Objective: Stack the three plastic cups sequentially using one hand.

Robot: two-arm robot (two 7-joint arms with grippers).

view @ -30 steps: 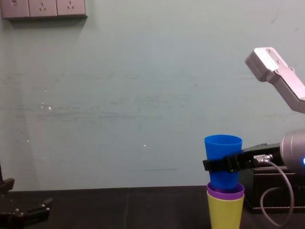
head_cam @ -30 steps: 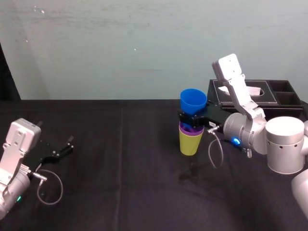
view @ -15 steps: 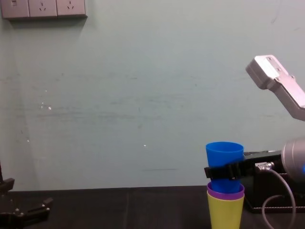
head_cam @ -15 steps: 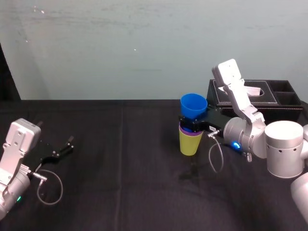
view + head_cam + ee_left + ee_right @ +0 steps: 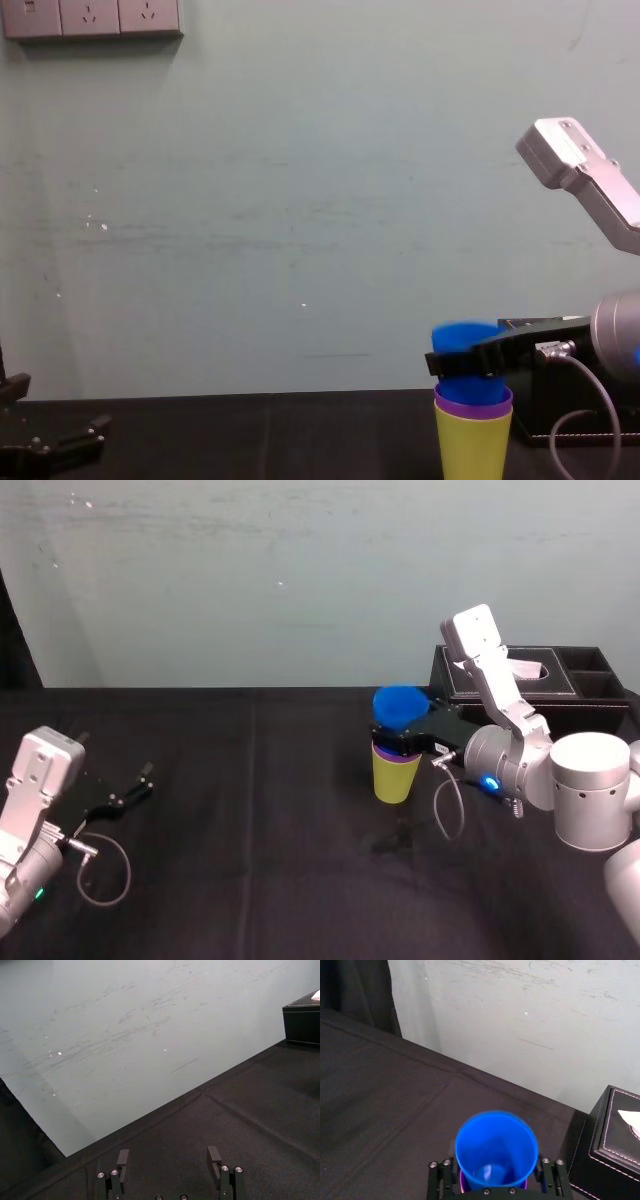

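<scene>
Nearest the robot, the left gripper (image 5: 125, 792) is parked above the black tablecloth (image 5: 250, 860) at the near left, fingers spread apart and nothing between them.

Farther out and to the right, the change is at the stack. Over the last second the blue cup (image 5: 467, 338) has sunk: its rim stood well above the right gripper (image 5: 398, 735) and now sits just over it. In the last half second the gripper itself kept its height. I take that to mean the fingers have eased off and let the cup slide down between them (a release, not a lowering). They stand on either side of it, loosened rather than clamped. The blue cup's lower part is already inside the purple cup (image 5: 473, 402), which is nested in the yellow-green cup (image 5: 472, 445) standing upright on the cloth. So the third and last cup looks nearly seated, and little more than pulling the gripper clear seems left.

The right arm comes in from the right with the forearm level, the upper link angled up behind, and a cable (image 5: 445, 800) looping under the wrist.

Beyond the stack sits the black tissue box (image 5: 615, 1130), then the pale wall (image 5: 250, 580).
</scene>
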